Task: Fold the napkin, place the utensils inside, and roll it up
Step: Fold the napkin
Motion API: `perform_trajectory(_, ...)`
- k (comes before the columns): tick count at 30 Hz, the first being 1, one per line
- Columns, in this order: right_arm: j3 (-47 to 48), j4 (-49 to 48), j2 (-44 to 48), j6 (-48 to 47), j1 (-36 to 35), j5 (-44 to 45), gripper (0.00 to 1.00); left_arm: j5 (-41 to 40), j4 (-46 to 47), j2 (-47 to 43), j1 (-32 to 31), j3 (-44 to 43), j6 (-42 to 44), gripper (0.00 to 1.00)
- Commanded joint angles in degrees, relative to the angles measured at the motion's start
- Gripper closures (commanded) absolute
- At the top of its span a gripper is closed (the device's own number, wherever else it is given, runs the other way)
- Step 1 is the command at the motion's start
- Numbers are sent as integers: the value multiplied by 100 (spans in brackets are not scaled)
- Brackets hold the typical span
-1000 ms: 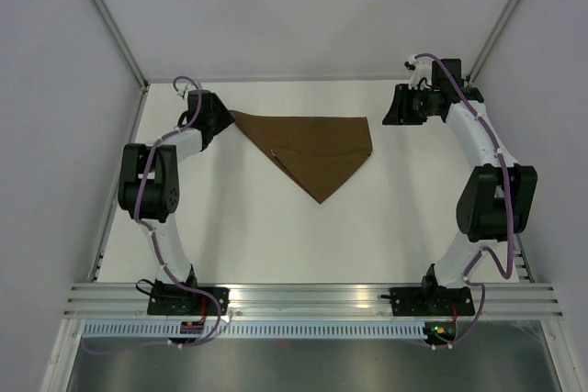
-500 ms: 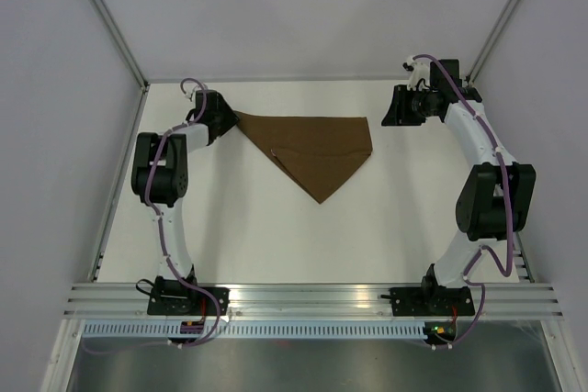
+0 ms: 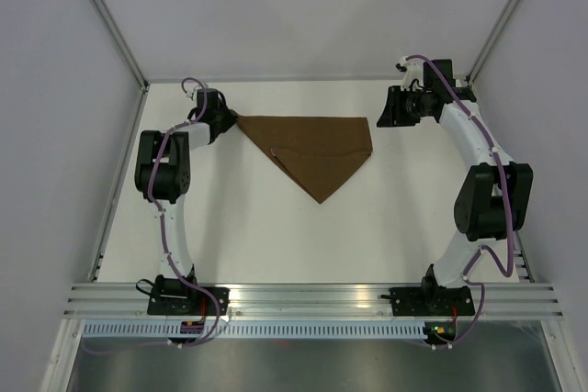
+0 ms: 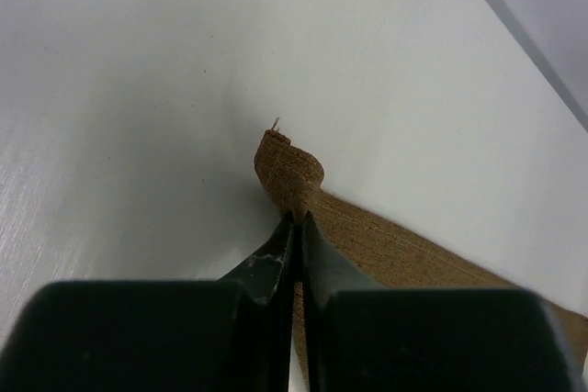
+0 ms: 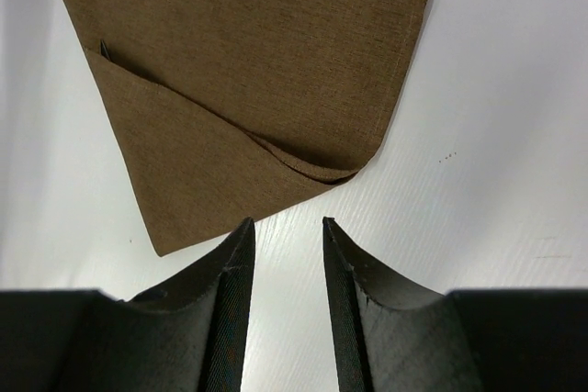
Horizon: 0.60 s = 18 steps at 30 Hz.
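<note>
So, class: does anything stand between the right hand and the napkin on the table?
Nothing visible does. Only bare table separates the open right hand from the napkin; the left hand pinches its opposite corner.

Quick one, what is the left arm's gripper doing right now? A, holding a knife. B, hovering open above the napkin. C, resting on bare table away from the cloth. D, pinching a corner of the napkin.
D: the left wrist view shows the left gripper with its jaws shut on a curled-up corner of the napkin.
</note>
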State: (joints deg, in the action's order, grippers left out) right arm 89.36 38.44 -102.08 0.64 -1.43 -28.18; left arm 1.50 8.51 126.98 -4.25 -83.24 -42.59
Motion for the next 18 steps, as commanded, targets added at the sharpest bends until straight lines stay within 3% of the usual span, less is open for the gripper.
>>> perform_trajectory(1, 20, -12, 31, -12, -15, 32, 59, 132, 562, -260, 12, 315, -75, 95)
perform_trajectory(10, 90, 68, -92, -231, -331, 199, 59, 465, 2319, -1174, 232, 1547, 48, 98)
perform_trajectory(16, 222, 129, -198, -302, -726, 427, 60, 1308, 3348, -1491, 223, 1925, 356, 96)
perform_trajectory(18, 239, 138, -242, -319, -806, 463, 60, 1949, 3814, -1527, 223, 1961, 322, 94)
